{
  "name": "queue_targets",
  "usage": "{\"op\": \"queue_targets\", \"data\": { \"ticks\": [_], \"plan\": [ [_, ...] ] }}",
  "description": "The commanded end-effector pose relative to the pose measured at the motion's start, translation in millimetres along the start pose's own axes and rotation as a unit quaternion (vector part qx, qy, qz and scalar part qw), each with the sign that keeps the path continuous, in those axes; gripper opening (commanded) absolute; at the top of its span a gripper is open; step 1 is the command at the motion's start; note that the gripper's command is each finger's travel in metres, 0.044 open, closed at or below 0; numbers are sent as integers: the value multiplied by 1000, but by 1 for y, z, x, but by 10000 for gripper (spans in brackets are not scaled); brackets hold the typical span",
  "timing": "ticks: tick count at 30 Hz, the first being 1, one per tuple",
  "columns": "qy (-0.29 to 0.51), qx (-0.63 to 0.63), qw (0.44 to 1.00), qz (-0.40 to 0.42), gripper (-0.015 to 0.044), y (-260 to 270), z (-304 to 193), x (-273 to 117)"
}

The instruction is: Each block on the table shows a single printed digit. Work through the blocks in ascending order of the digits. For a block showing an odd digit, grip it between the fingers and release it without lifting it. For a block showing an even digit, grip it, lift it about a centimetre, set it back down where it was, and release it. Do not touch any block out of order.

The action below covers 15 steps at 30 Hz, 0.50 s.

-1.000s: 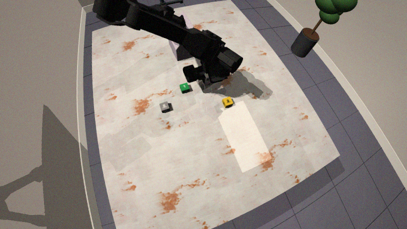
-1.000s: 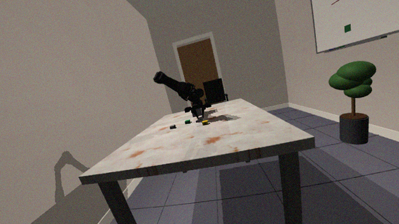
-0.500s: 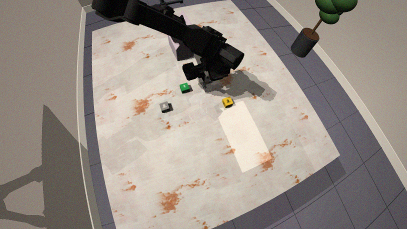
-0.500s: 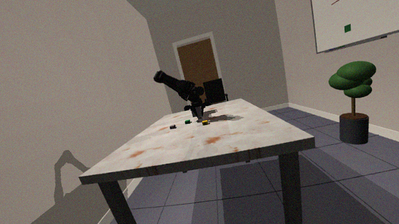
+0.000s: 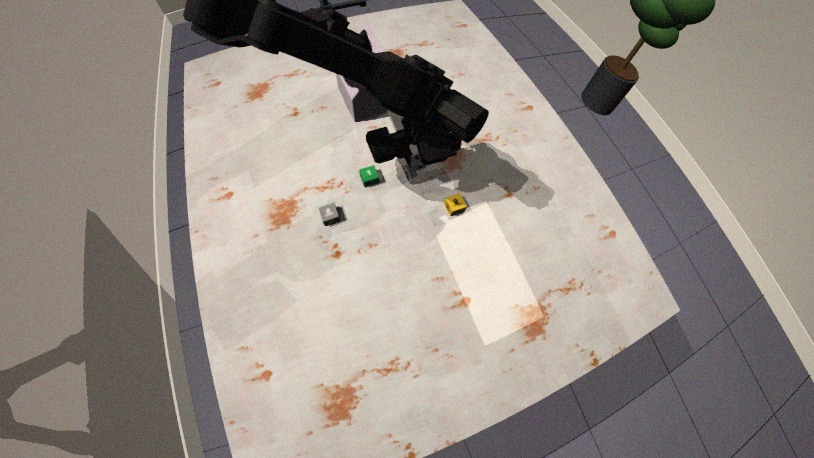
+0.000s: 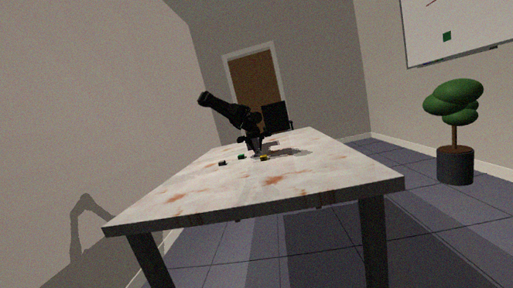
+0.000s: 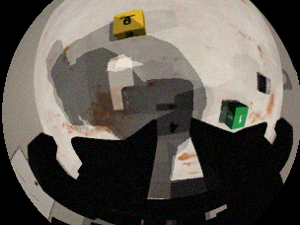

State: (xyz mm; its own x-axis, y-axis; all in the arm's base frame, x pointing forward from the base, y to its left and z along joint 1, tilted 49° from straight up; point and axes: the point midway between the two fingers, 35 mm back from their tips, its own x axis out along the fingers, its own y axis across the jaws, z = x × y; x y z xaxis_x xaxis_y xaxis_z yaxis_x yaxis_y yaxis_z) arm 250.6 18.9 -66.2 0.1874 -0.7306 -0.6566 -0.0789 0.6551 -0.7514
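Between the green block (image 5: pixel 369 175) (image 6: pixel 241 156) (image 7: pixel 236 116) and the yellow block (image 5: pixel 455 204) (image 6: pixel 263 158) (image 7: pixel 129 24), a dark block (image 5: pixel 417 164) (image 6: pixel 256 152) (image 7: pixel 174 127) appears to be pinched by the jaws (image 5: pixel 414 162) (image 6: pixel 256 151). Its colour is dulled by shadow but its digit reads 4. The green block, marked 1, is seen just to the left, apart from the jaws; the yellow is set nearer and to the right, and the grey block (image 5: pixel 329 213) (image 6: pixel 221 163) (image 7: pixel 262 83) farther left. Whether the pinched block's underside is clear of the worktop (image 5: pixel 352 319) (image 6: pixel 251 192) (image 7: pixel 217 54) cannot be told. As its digit is even, a straight lowering onto its own spot is called for, then release; no sideways travel should be made until it is freed, lest it be dragged.
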Motion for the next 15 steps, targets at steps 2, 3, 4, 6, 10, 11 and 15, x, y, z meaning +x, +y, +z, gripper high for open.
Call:
{"op": "queue_targets", "data": {
  "ticks": [2, 3, 4, 6, 10, 11, 15],
  "plan": [
    [3, -4, 1000, -1, 120, 0, -2, 7],
    [3, -4, 1000, -1, 120, 0, -2, 9],
    [3, -4, 1000, -1, 120, -1, -2, 10],
    [3, -4, 1000, -1, 120, -1, -2, 10],
    [3, -4, 1000, -1, 120, -1, -2, 10],
    [3, -4, 1000, -1, 120, -1, -2, 10],
    [3, -4, 1000, -1, 120, -1, -2, 10]
  ]
}}
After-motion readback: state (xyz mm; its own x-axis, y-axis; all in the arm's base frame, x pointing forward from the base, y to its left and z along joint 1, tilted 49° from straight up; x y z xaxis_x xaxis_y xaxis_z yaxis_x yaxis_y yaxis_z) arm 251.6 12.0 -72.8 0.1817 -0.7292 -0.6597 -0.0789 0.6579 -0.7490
